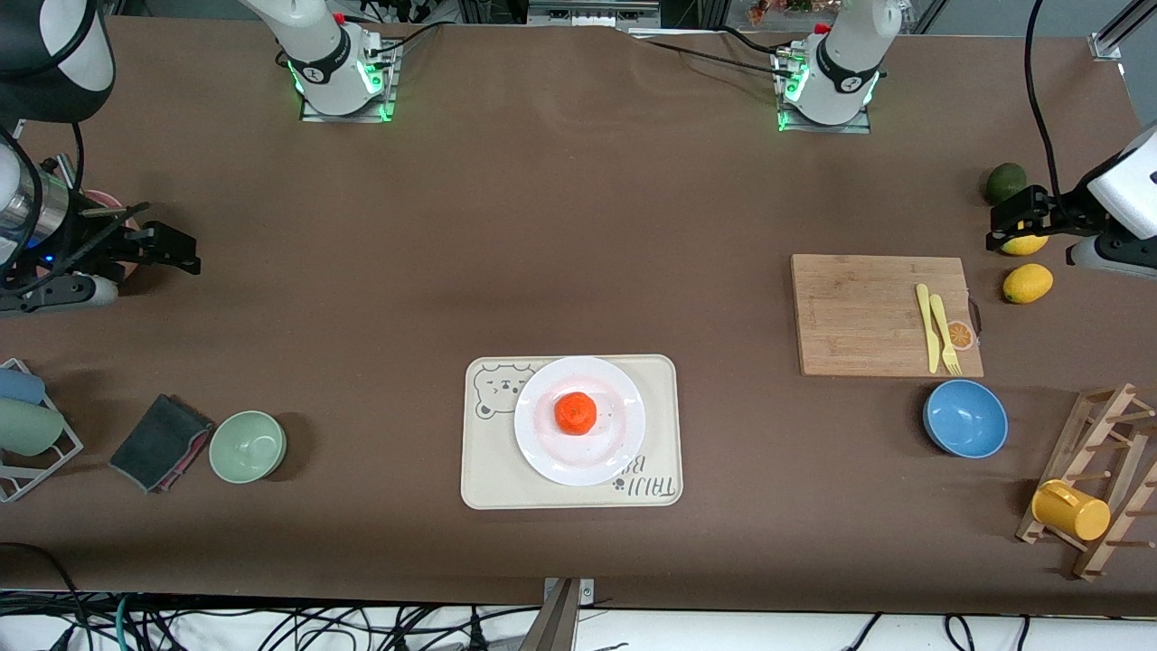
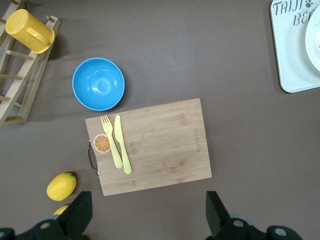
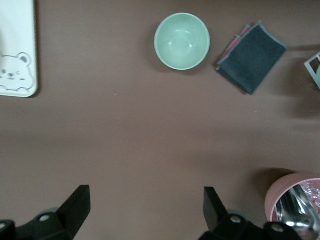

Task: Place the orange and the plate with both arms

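Note:
The orange (image 1: 575, 412) sits in the middle of the white plate (image 1: 544, 454). The plate rests on a cream bear-print tray (image 1: 488, 475) near the table's front edge, midway between the arms. My left gripper (image 1: 1005, 222) is open and empty, up over the lemons at the left arm's end of the table. Its wrist view shows its spread fingers (image 2: 80, 216) and the cutting board, with the plate's edge (image 2: 315, 40) at the frame border. My right gripper (image 1: 181, 250) is open and empty over bare table at the right arm's end (image 3: 145, 207).
A wooden cutting board (image 1: 868, 314) holds a yellow knife and fork. A blue bowl (image 1: 965, 418), two lemons (image 1: 1028, 283), an avocado (image 1: 1005, 183) and a rack with a yellow cup (image 1: 1071, 511) lie nearby. A green bowl (image 1: 248, 445) and dark cloth (image 1: 161, 441) lie at the right arm's end.

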`<state>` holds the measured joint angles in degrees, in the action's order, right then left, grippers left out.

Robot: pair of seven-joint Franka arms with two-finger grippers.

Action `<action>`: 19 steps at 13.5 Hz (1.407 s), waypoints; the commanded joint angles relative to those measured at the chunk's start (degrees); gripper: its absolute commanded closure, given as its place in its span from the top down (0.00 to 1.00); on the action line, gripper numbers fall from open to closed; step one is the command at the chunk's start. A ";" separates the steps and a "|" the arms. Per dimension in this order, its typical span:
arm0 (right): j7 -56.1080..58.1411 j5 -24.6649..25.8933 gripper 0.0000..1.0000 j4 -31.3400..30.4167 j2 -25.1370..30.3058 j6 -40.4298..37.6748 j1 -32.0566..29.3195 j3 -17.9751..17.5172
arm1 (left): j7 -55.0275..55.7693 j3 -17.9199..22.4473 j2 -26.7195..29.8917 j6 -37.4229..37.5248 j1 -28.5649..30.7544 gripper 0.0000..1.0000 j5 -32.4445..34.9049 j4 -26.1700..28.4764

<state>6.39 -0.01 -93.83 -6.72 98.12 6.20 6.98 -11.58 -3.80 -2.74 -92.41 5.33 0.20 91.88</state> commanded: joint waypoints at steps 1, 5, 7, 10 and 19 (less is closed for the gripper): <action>-0.24 1.32 1.00 -6.72 5.66 4.53 -4.79 -3.03 | -0.46 0.11 0.20 -0.14 -0.06 1.00 -1.08 -0.03; -0.15 1.23 1.00 -5.93 5.84 4.28 -5.76 -3.47 | -0.55 0.11 0.19 -0.14 -0.06 1.00 -1.08 0.06; -0.15 0.97 1.00 -4.61 5.75 3.23 -6.38 -3.38 | -0.55 0.11 0.11 -0.14 -0.06 1.00 -1.08 0.06; -1.20 0.97 1.00 -3.90 5.75 2.52 -5.68 -3.47 | -0.55 0.11 0.11 -0.14 -0.06 1.00 -1.08 0.06; -0.85 -0.70 1.00 -3.03 5.49 1.81 -4.62 -3.47 | -0.46 0.11 0.11 -0.14 -0.06 1.00 -1.08 0.06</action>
<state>6.33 0.08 -97.44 -1.77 101.17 1.60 3.82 -11.58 -3.80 -2.78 -92.41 5.32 0.20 91.88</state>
